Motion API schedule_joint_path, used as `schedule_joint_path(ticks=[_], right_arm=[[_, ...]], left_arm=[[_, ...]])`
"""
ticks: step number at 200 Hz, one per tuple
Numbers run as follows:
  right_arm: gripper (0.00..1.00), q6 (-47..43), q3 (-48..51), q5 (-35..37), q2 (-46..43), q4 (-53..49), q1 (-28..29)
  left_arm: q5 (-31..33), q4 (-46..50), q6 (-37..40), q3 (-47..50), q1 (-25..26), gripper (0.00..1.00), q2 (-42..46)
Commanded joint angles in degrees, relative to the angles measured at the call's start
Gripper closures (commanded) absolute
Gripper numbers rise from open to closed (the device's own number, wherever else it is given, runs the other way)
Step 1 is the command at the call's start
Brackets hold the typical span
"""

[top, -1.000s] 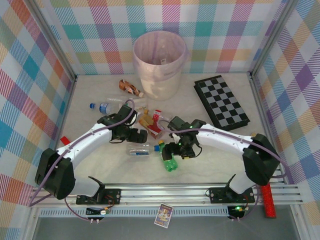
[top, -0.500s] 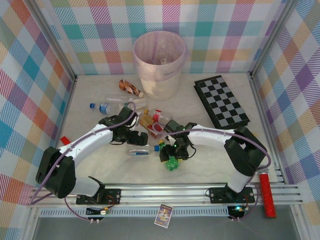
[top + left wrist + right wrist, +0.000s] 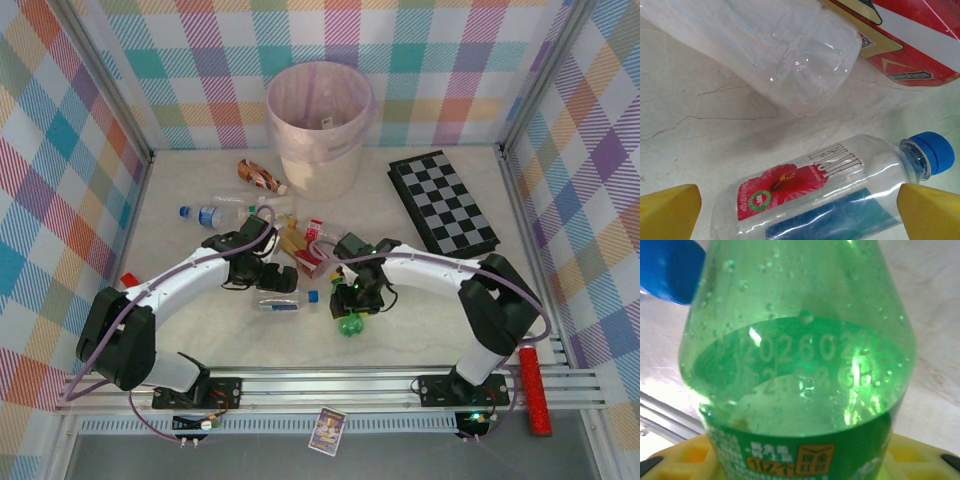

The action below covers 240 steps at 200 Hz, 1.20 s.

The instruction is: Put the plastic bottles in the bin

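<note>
Green bottle [image 3: 349,324] lies well to the near side of the bin [image 3: 322,165], clamped in the right gripper [image 3: 353,303]. Left gripper [image 3: 800,212], also nearer than the bin, hangs with jaws spread wide over a blue-capped clear bottle [image 3: 840,190].

Upper centre, the bin [image 3: 325,168] is pale, lined in translucent pink. To its right lies a black-and-white checkerboard [image 3: 442,205]. The green bottle [image 3: 800,365] carries an orange label patch. The clear bottle [image 3: 840,195] has a red flower label and a blue cap [image 3: 935,152]. The walls [image 3: 80,150] are pastel plaid.
</note>
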<state>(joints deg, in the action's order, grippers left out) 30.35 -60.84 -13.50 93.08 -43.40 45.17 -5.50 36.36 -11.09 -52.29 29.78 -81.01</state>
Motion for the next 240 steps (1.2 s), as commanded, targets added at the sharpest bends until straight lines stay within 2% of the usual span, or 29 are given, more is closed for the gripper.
schedule_joint_path(ticks=[1,33,63,100,138,161,188,214,224,240], right_arm=[[0.53,-3.32,-4.93,1.91,-4.57,-6.22,-2.09],[0.54,-8.47,-13.91,3.74,-9.13,-12.23,-7.17],[0.57,-13.57,-23.38,4.75,-9.92,-11.45,-12.95],[0.58,-19.66,-39.63,7.07,-3.73,-8.30,-15.06],[0.59,-25.00,-59.16,6.82,7.65,-8.76,-18.53],[0.59,-25.77,-70.54,6.17,14.93,-7.06,-19.89],[0.62,-25.99,-80.09,7.34,22.26,0.06,-20.50],[0.63,-24.86,-96.75,8.24,32.50,-0.80,-21.42],[0.64,-24.87,-97.86,8.16,34.21,2.13,-21.53],[0.65,-25.58,-94.41,8.79,34.74,9.04,-21.53]], left_arm=[[-1.33,-0.61,-0.25,1.13,0.62,0.00,-0.24],[-1.75,-0.22,-0.22,1.00,0.62,0.00,-0.29],[-2.50,-0.33,-1.05,1.23,0.56,0.00,0.32],[-1.23,2.23,-5.31,0.87,0.61,0.00,2.99],[2.99,9.35,-8.53,-0.20,0.63,0.00,10.42],[1.55,10.53,-13.71,1.67,0.72,0.00,15.71],[-1.49,7.68,-20.87,5.88,1.06,0.00,20.98],[-3.68,2.92,-28.81,9.48,1.58,0.00,24.64],[-3.85,-0.19,-33.41,10.92,2.13,0.00,26.08],[-3.66,-5.32,-40.12,13.46,3.68,0.00,28.43]])
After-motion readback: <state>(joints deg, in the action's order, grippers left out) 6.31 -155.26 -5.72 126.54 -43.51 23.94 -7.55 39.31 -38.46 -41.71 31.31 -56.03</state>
